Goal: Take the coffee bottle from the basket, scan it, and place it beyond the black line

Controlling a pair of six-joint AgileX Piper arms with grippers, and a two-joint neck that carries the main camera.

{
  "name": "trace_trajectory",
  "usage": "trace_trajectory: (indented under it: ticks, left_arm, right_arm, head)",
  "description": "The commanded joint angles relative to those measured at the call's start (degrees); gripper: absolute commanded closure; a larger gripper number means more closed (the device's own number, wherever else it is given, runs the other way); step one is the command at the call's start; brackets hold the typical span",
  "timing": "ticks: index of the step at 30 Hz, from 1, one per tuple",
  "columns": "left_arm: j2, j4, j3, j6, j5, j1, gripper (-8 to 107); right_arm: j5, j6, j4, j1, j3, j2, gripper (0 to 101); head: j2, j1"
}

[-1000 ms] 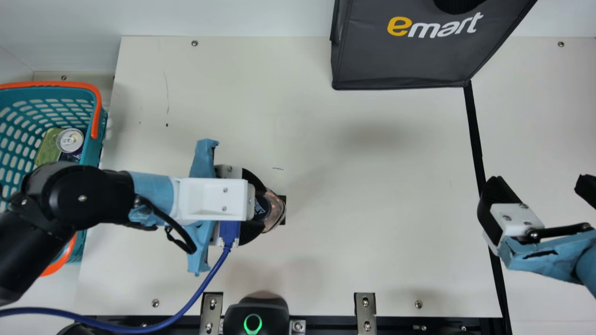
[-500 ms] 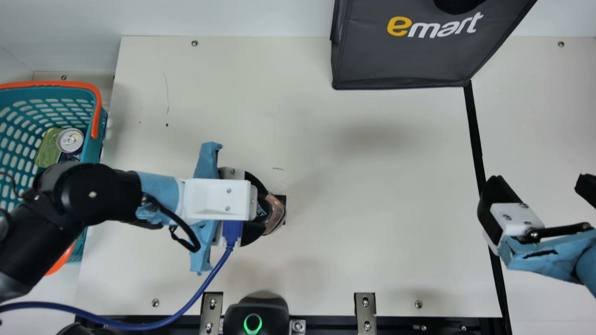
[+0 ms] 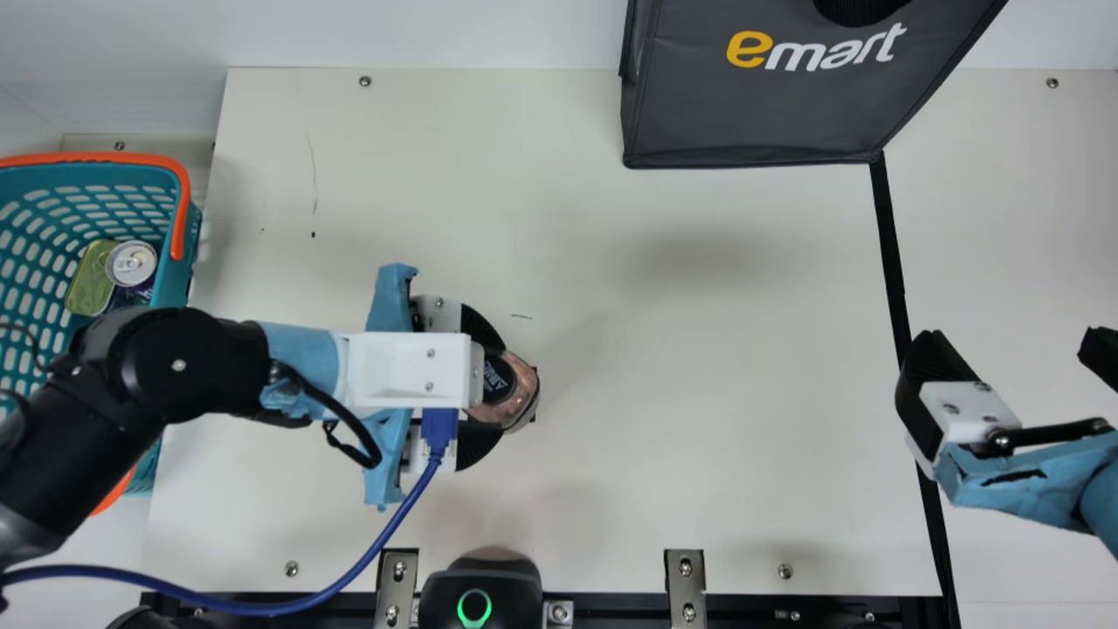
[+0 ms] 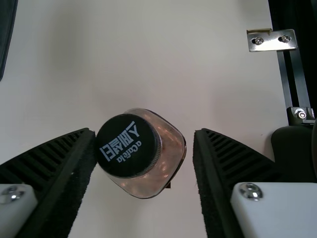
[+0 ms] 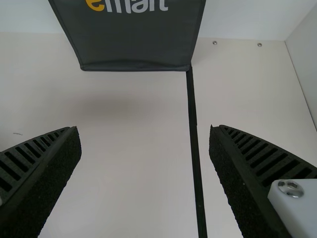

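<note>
Well left of the black line [image 3: 889, 262], coffee bottle [image 4: 167, 148] stands on the table [image 3: 699, 349] | left gripper [image 4: 144, 134], same side: jaws released around the cap [image 4: 119, 163], one finger so close that sideways retreat could topple it | right gripper [image 5: 144, 130], over the black line: jaws spread, empty

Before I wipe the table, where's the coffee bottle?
In the main view, left of centre, the coffee bottle is within the open left gripper, beyond the green-ringed device.

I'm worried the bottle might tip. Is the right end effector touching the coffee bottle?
Apart. The main view shows a wide stretch of table between the right end effector and the coffee bottle.
</note>
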Motion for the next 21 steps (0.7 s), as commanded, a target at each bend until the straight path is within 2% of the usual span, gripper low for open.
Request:
trace_trajectory:
  ticks: [1,13,21]
  left_arm:
    - [0.02,-0.14,0.1,0.05,-0.32,0.04,9]
    - [-1.2,0.33,0.19,-2.41,-1.86,0.83,9]
    - [-3.75,1.85,-0.02,-11.66,-3.82,1.13,9]
  right_arm:
    - [0.0,0.0,0.0,0.0,0.0,0.0,10]
    - [0.0,0.0,0.0,0.0,0.0,0.0,10]
    - [0.0,0.0,0.0,0.0,0.0,0.0,10]
  head:
    - [0.09,-0.96]
    - [0.09,-0.96]
    - [0.09,-0.96]
